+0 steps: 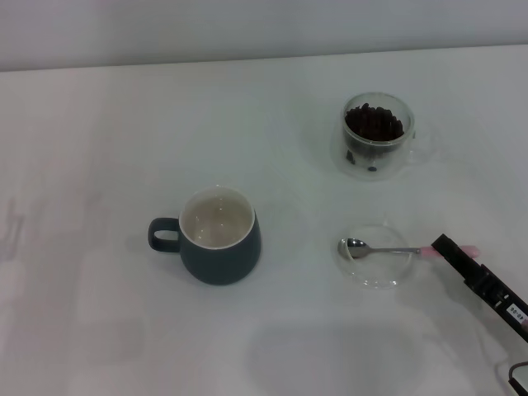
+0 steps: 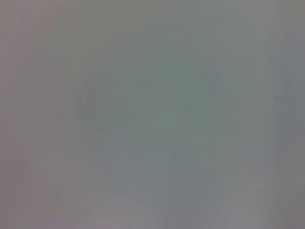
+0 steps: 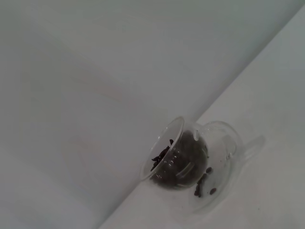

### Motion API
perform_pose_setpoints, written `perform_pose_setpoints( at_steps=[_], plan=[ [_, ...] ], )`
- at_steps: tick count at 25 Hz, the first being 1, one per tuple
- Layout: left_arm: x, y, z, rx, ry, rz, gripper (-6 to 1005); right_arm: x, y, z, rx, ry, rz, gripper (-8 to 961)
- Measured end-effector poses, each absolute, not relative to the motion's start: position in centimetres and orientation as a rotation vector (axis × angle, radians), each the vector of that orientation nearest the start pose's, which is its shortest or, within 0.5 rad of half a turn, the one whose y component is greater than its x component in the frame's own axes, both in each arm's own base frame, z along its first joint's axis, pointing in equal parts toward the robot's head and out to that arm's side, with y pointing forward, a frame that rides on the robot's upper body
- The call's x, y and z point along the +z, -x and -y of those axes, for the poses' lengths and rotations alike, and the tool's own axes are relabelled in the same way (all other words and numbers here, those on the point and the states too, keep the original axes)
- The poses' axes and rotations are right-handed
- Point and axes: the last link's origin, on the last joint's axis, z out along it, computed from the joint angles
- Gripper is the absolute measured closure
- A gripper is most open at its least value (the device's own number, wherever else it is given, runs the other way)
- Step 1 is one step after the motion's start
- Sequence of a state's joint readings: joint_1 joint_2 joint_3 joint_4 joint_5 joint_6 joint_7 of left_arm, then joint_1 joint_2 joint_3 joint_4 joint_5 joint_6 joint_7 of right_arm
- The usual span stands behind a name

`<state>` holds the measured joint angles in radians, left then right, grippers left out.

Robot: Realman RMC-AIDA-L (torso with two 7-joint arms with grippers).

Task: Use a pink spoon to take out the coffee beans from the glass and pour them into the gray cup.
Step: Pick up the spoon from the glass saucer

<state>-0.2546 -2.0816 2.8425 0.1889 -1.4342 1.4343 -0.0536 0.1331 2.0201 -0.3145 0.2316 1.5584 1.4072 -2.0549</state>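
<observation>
The pink spoon (image 1: pixel 388 249) lies across a flat clear dish (image 1: pixel 375 272), its silver bowl over the dish and its pink handle pointing right. My right gripper (image 1: pixel 446 247) comes in from the lower right, and its black tip lies over the spoon's handle. The glass (image 1: pixel 376 139) holds the coffee beans (image 1: pixel 374 122) at the back right. It also shows in the right wrist view (image 3: pixel 190 162), with the beans (image 3: pixel 164 155) inside. The gray cup (image 1: pixel 219 237) stands at centre left, upright, handle to the left, cream inside with nothing in it. The left gripper is out of view.
The white table (image 1: pixel 99 148) runs to a pale wall at the back. The left wrist view shows only a plain grey surface (image 2: pixel 152 114).
</observation>
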Motion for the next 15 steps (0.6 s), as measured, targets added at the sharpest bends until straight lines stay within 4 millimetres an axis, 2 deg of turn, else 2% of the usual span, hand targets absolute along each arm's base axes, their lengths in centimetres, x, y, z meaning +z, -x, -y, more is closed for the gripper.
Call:
perform_pose_setpoints(
  at_steps=[5,10,15],
  plan=[
    [-0.8,35.6,-25.2,-0.686,1.456,0.509,200,-5.4,-37.4,-17.2,1.192,1.52,-1.577,596],
    [-0.8,35.6,-25.3,-0.688,1.457,0.506,200,-5.1,-37.3,-17.7,1.208,1.529,-1.566,789],
    [-0.6,35.6,-25.4,-0.689,1.446,0.506,199,-3.7,-37.3,-18.6,1.263,1.537,-1.519,791]
  ],
)
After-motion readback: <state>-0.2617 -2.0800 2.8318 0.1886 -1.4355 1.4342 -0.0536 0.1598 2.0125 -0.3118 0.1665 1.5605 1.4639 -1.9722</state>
